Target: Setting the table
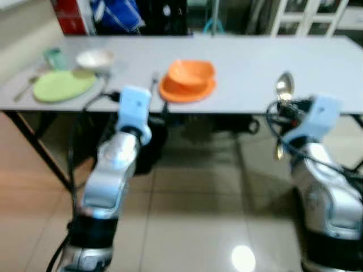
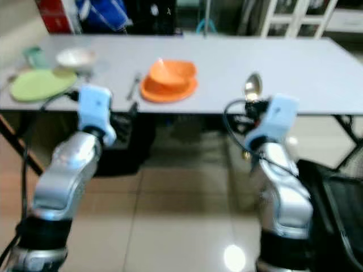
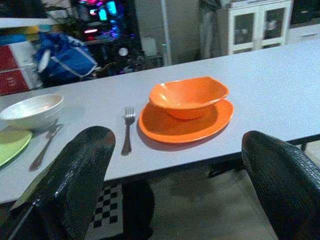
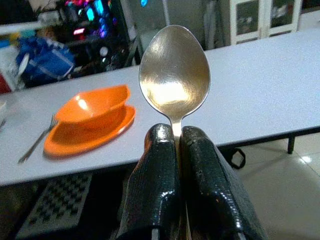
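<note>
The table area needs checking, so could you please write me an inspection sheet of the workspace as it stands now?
Surface: long grey table, robot standing short of its near edge.
Job's things: orange bowl on orange plate, fork to its left; green plate, white bowl and another utensil at far left; spoon.
Clutter: green cup.
Grippers: left end effector open; right end effector shut on the spoon, bowl end up.
Cables: black cables on both wrists.
Surroundings: tiled floor, white cabinet, blue bag.
</note>
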You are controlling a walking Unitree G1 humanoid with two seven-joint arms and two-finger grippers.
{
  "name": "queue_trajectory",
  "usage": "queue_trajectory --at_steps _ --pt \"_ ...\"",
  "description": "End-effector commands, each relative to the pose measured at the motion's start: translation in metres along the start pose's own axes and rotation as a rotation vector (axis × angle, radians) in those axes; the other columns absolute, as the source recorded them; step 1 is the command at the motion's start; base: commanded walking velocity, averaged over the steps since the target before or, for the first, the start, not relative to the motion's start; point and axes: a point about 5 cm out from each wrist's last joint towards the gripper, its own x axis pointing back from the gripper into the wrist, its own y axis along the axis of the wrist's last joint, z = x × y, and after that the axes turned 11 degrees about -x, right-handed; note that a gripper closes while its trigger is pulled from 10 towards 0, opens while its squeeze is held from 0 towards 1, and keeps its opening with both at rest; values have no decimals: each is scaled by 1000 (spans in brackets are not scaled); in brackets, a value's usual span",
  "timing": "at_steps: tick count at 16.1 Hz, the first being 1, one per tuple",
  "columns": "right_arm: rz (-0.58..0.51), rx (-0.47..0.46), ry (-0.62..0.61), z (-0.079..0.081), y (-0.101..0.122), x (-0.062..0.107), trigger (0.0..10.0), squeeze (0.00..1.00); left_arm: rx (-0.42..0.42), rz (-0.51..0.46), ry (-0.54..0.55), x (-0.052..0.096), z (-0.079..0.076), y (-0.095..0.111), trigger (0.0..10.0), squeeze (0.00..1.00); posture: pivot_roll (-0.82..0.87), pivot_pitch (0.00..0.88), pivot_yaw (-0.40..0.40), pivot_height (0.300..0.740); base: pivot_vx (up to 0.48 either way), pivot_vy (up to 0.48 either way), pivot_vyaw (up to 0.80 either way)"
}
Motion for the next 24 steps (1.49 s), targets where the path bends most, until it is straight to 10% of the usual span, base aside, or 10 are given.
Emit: queue_trajectory --at_steps 1,24 --pt "-7 21 24 9 4 -1 10000 0 -2 -14 36 0 7 2 10000 0 -59 0 27 740 0 0 0" --pt "-6 9 24 16 0 -3 10000 0 49 -76 -14 3 6 8 10000 0 -44 0 15 740 360 0 0"
